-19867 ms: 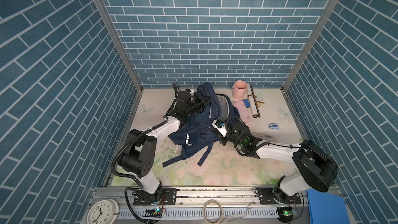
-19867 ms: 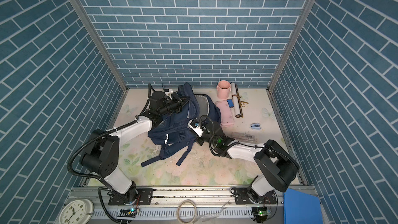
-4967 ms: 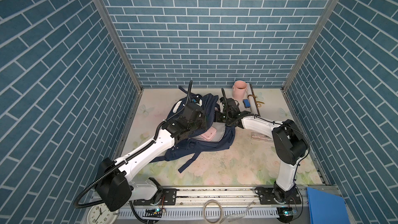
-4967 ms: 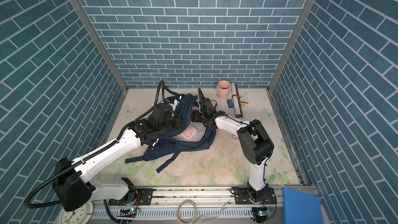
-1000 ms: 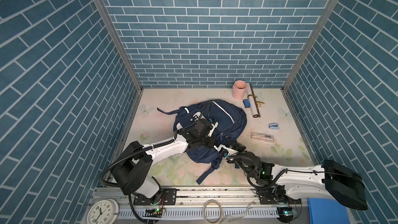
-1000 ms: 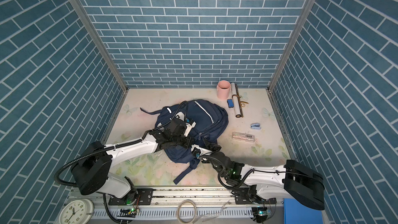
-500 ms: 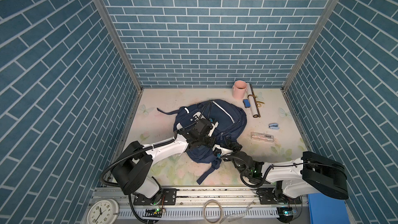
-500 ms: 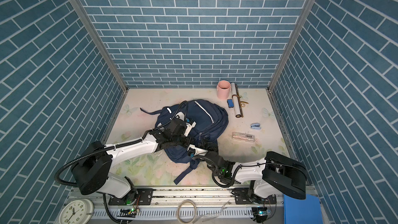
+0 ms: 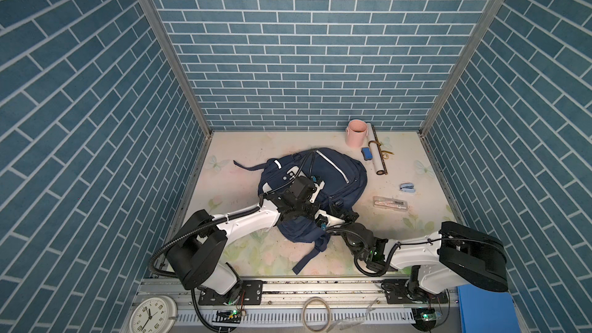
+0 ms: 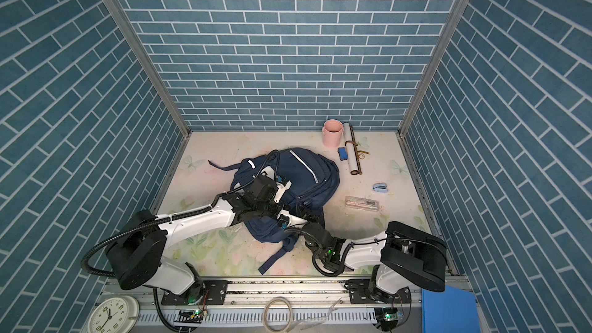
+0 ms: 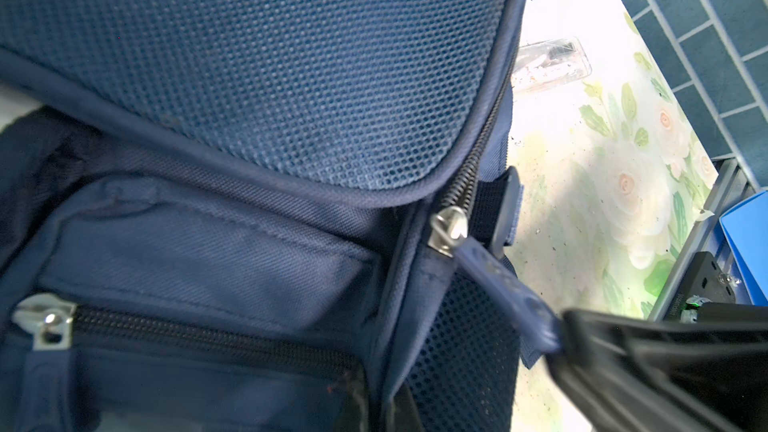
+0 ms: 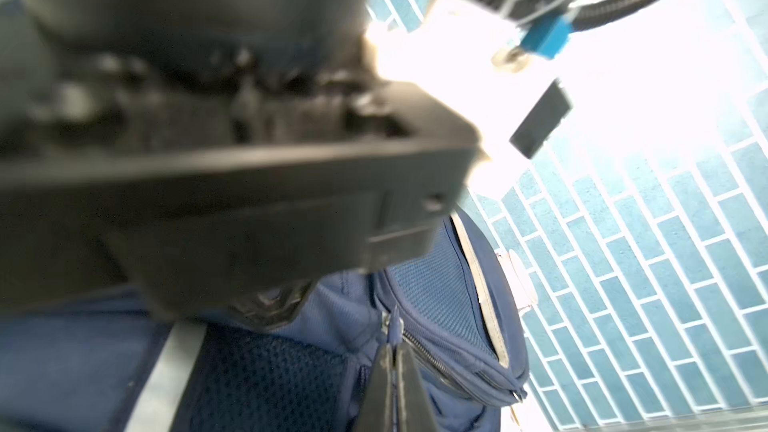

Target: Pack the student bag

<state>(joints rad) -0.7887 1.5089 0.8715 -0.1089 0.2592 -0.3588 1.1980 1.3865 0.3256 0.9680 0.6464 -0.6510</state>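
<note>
Student bag (image 9: 336, 174) is laid flat on the worktop (image 9: 243, 155), its blue zip pull (image 11: 503, 280) is clamped in the right pincer (image 12: 394, 361) at the bag's near side, and the left pincer (image 9: 302, 214), closed, is rested on the bag.

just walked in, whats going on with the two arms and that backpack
The student bag lies on the table with both arms at its near end. The right gripper is shut on a blue zipper pull, probably to run that zipper. The left gripper is shut and down on the bag nearby; whether it pinches fabric is unclear. A clear pencil case, stapler and pink cup sit outside the bag.
</note>
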